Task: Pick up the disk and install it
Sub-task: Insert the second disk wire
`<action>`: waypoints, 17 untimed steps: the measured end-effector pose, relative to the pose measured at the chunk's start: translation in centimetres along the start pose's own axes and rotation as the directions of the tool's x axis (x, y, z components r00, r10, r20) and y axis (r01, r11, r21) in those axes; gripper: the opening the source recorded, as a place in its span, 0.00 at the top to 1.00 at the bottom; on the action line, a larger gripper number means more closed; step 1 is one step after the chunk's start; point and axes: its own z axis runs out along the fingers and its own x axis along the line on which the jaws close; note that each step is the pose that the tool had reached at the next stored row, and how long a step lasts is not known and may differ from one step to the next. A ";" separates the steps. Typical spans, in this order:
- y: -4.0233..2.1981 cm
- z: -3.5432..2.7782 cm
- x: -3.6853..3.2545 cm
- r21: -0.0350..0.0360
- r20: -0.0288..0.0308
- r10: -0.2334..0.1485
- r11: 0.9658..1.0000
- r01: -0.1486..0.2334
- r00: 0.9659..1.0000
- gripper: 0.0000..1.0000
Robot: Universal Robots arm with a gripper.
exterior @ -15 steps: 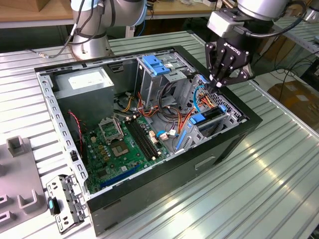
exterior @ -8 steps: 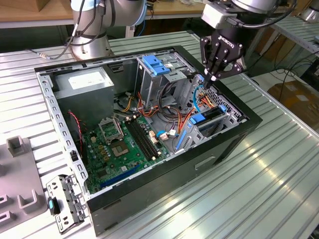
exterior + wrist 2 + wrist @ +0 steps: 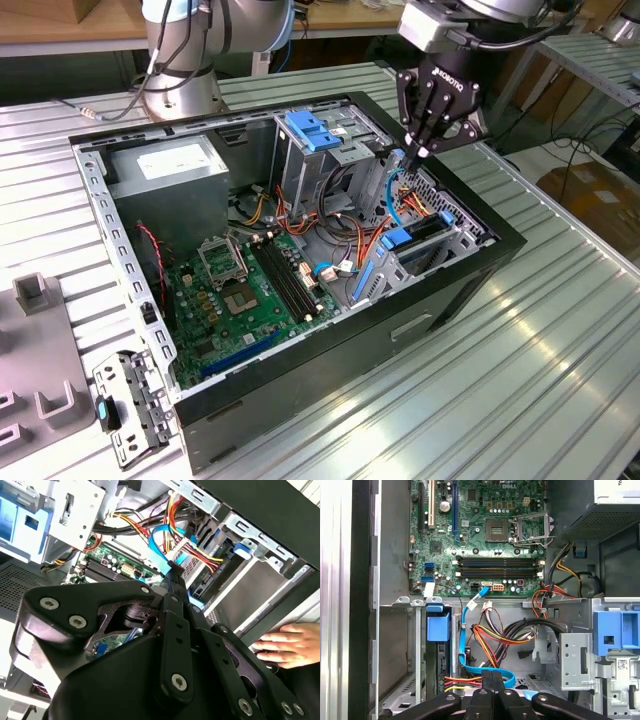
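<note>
Disk point(image 3: 418, 238) looks already seated in its bay (blue bracket showing); my claw point(image 3: 421, 152) hovers just above, fingers pinched together, holding nothing.

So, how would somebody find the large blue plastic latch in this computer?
Look into the open black computer case. Beside the grey power-supply box stands a grey metal drive cage; the latch lies on its top. It is the broadest, highest blue part.

In the second wrist view, the black gripper point(image 3: 174, 577) points, fingers pressed together, at coloured cables point(image 3: 200, 550) inside the computer case point(image 3: 260, 505). A hand point(image 3: 280, 642) shows beyond the case's outer side.
</note>
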 end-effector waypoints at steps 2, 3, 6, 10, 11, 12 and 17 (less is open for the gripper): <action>-0.05 -0.07 -0.16 -0.001 -0.005 0.000 1.000 0.000 1.000 0.82; -0.06 -0.09 -0.20 -0.001 -0.008 0.000 1.000 0.000 1.000 0.82; -0.12 -0.48 -0.28 -0.010 -0.015 0.000 1.000 -0.001 1.000 0.82; -0.20 -0.52 -0.71 -0.013 -0.061 0.003 1.000 -0.003 0.998 0.82; -0.24 -0.49 -0.89 -0.013 -0.075 0.003 1.000 -0.004 0.997 0.82; -0.32 -0.43 -1.09 -0.012 -0.082 0.003 1.000 -0.004 0.997 0.82; -0.66 -0.06 -2.16 -0.012 -0.127 0.006 1.000 -0.007 0.992 0.82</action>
